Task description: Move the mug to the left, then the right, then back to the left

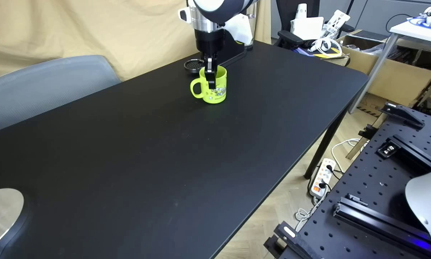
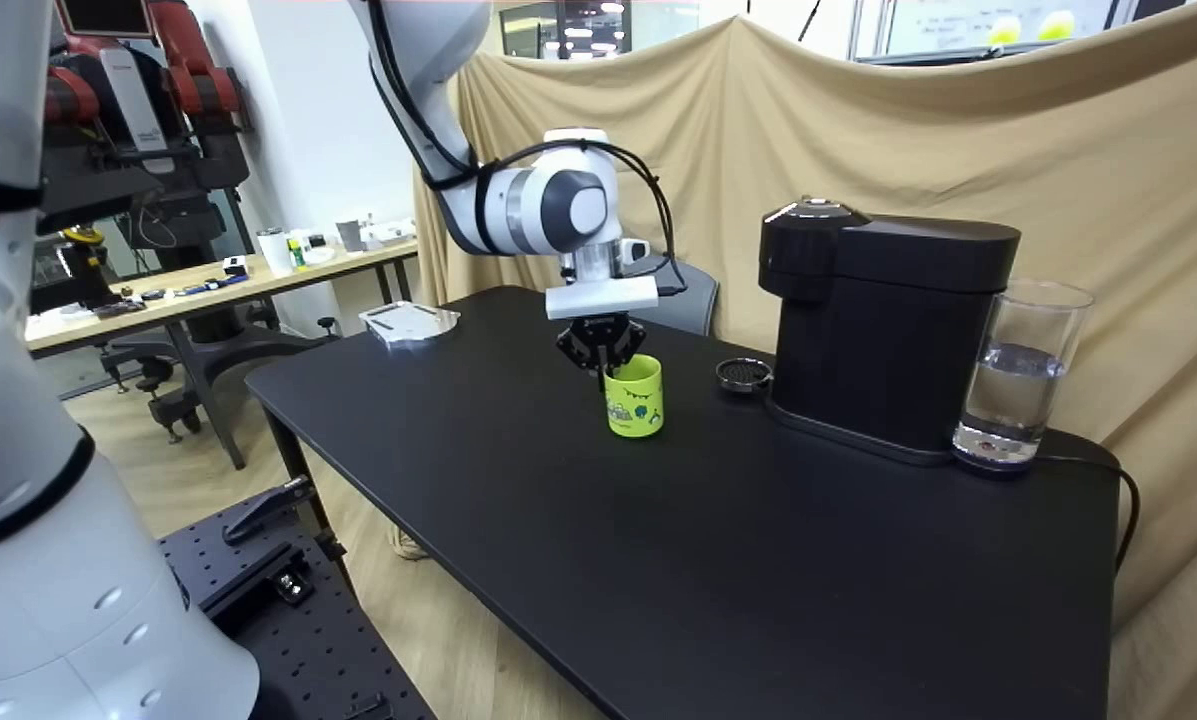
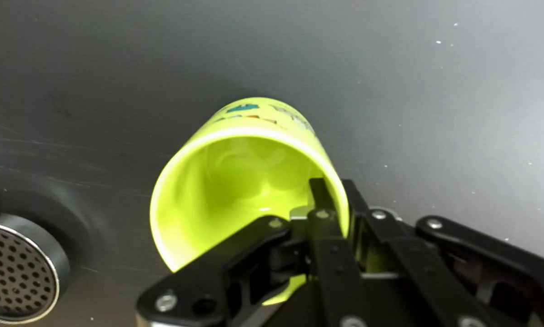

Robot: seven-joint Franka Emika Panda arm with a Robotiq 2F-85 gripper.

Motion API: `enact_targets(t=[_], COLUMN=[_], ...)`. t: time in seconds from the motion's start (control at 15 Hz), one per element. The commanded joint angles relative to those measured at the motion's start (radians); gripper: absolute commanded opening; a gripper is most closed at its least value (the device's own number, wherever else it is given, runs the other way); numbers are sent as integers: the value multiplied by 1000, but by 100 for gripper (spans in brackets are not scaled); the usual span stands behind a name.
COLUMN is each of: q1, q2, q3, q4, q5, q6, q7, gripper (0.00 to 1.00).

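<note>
In the wrist view, our gripper (image 3: pixel 334 185) pinches the mug (image 3: pixel 247 179) by its three-o'clock wall, the drip tray (image 3: pixel 17 272) lying between eight and nine. We judge the off-centre hold may cause twisting; a wide sweep traywards, collision.

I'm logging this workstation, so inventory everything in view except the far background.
Table: 1, black, in both exterior views
Mug: 1, lime, upright on the table
Coffee machine: 1, black, on the table
Water tank: 1, clear, by the coffee machine
Drip tray: 1, black, by the coffee machine
Flat object: 1, white, at a table corner
Curtain: at least 1, beige, behind the table
Mesh chair: 1, grey, beside the table
Power strip: 1, white, on the floor
Perforated plate: 1, black, beside the table
Robot arm: 1, white, over the table
Gripper: 1, black, closed on the mug's rim
</note>
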Motion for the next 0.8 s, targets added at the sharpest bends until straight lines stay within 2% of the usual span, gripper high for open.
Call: enact_targets(t=[0.0, 0.47, 0.73], q1=[8, 41, 57], q2=[-104, -180, -195], q3=[40, 106, 102], q4=[-96, -236, -273], q5=[-4, 33, 28], q6=[10, -7, -6], q7=[-43, -100, -92], gripper=[2, 2, 2])
